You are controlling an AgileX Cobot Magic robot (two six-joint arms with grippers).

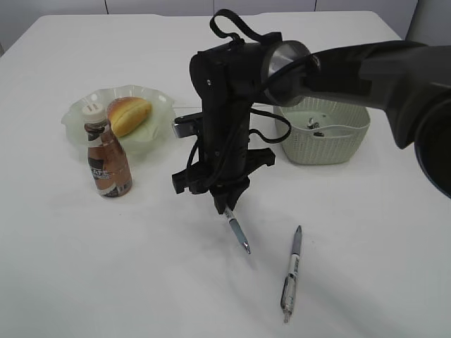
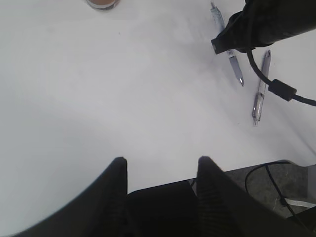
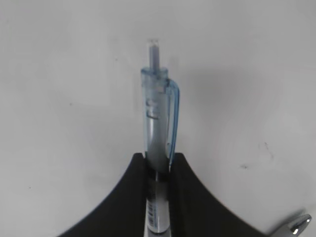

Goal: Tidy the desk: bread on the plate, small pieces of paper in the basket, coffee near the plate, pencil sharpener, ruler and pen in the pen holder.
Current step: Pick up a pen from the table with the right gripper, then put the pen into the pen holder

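Observation:
My right gripper (image 1: 227, 208) reaches across the middle of the desk (image 1: 141, 282) and is shut on a clear blue pen (image 1: 238, 236), whose tip slants down toward the tabletop. In the right wrist view the jaws (image 3: 158, 157) pinch the pen (image 3: 157, 113) at mid-barrel. A second, silver pen (image 1: 292, 273) lies flat to the right. The bread (image 1: 130, 114) sits on the plate (image 1: 77, 116), with the coffee (image 1: 108, 158) standing just in front. My left gripper (image 2: 160, 160) hangs open over bare desk near the front edge. The pen holder, ruler and pencil sharpener are hidden or out of view.
The basket (image 1: 352, 144) stands at the back right behind my right arm, with small things inside that I cannot make out. From the left wrist I see both pens (image 2: 260, 89) and the right arm's cable (image 2: 281, 91). The desk's front edge is close under the left gripper.

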